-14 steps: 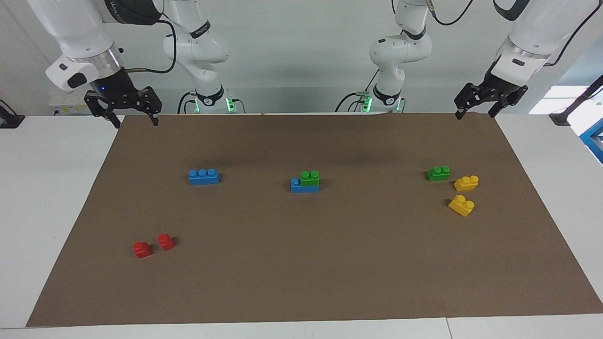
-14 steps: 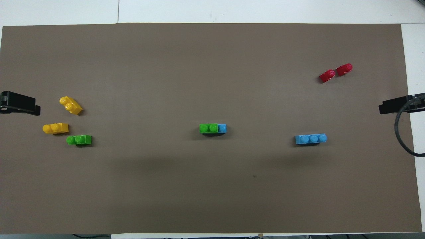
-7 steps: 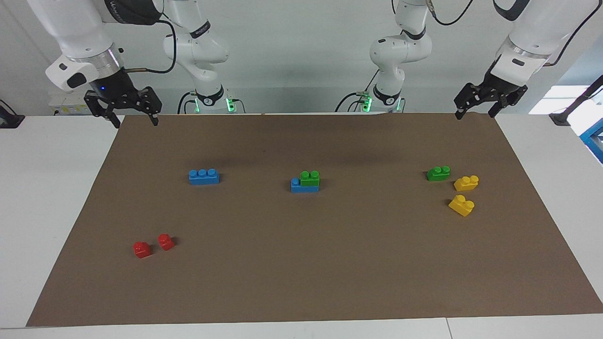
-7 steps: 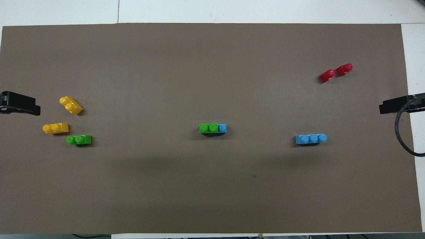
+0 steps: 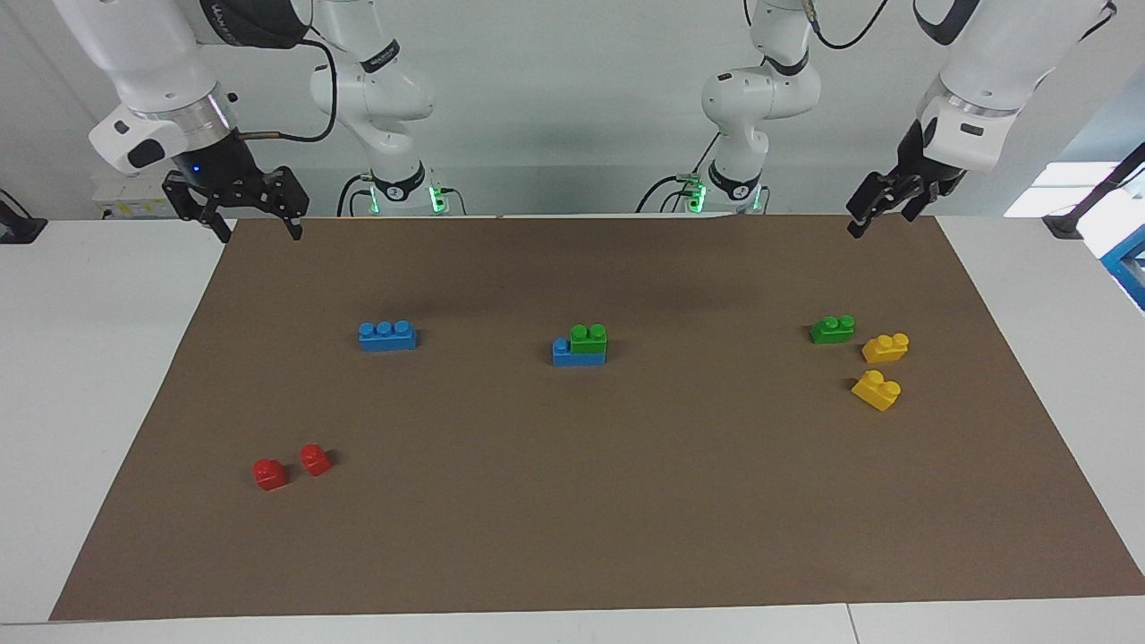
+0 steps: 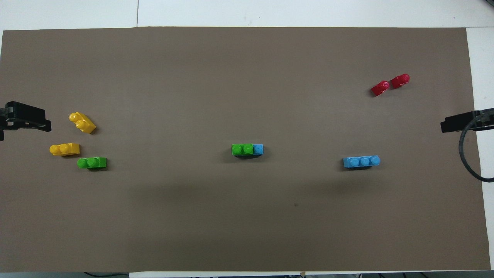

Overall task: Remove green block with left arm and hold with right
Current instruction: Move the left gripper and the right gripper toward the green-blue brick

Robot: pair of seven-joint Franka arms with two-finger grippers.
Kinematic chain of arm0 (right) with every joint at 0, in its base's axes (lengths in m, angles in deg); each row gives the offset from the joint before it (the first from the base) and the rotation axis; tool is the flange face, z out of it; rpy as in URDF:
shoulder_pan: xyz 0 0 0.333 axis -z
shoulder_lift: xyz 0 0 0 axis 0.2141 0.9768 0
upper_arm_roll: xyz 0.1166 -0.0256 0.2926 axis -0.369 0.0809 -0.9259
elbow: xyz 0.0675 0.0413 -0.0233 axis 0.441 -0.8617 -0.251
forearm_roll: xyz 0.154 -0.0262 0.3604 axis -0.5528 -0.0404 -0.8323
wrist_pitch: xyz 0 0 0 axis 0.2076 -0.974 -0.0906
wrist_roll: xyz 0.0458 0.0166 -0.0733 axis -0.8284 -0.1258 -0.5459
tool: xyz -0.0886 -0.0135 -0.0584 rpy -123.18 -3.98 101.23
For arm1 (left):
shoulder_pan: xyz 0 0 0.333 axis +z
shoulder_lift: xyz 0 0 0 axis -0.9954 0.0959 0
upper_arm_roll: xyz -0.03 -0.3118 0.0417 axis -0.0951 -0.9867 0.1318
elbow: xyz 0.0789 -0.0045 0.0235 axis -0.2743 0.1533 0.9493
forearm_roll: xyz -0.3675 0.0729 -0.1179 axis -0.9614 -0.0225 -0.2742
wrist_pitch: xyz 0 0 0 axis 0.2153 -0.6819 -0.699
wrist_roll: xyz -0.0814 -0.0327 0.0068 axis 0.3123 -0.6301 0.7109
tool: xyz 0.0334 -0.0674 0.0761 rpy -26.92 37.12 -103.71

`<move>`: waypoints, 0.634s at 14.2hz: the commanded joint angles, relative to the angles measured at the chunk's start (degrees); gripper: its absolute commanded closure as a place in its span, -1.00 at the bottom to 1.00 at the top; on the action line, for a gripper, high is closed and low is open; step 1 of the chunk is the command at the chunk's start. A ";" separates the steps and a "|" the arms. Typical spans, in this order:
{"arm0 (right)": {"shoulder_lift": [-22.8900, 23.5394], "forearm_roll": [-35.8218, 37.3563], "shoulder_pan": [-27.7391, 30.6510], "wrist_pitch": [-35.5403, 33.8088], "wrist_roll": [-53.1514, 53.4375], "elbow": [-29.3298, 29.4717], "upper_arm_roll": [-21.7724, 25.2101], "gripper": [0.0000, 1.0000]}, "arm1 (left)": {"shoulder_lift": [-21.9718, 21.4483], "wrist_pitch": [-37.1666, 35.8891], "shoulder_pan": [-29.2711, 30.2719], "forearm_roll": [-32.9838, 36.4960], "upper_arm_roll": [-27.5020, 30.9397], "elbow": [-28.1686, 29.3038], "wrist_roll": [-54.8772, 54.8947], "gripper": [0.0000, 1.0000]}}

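Note:
The green block [image 5: 589, 339] [image 6: 242, 149] sits pressed onto a blue brick [image 5: 572, 357] [image 6: 259, 149] at the middle of the brown mat, leaving one blue stud bare. My left gripper [image 5: 881, 220] [image 6: 27, 117] hangs open and empty in the air over the middle of the mat's edge at the left arm's end, apart from every brick. Over the middle of the mat's edge at the right arm's end, my right gripper [image 5: 259, 229] [image 6: 459, 122] also hangs open and holds nothing.
A second green brick [image 5: 832, 329] lies loose with two yellow bricks [image 5: 886, 347] [image 5: 877, 390] toward the left arm's end. A lone blue three-stud brick [image 5: 386, 335] and two small red bricks [image 5: 270, 473] lie toward the right arm's end.
My left gripper has turned on its wrist and shifted a little toward the table's middle. The right arm and all bricks have stayed put.

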 commanded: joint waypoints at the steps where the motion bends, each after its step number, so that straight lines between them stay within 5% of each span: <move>1: -2.51 0.66 -1.52 1.02 8.64 -3.12 -0.32 -0.98 | -4.58 3.92 -5.23 -0.79 0.32 7.27 -15.96 -1.00; 9: -3.57 -5.48 -8.90 3.30 49.76 -8.91 -0.32 -0.97 | -8.80 17.27 -15.88 -0.79 0.23 18.35 -63.53 -1.00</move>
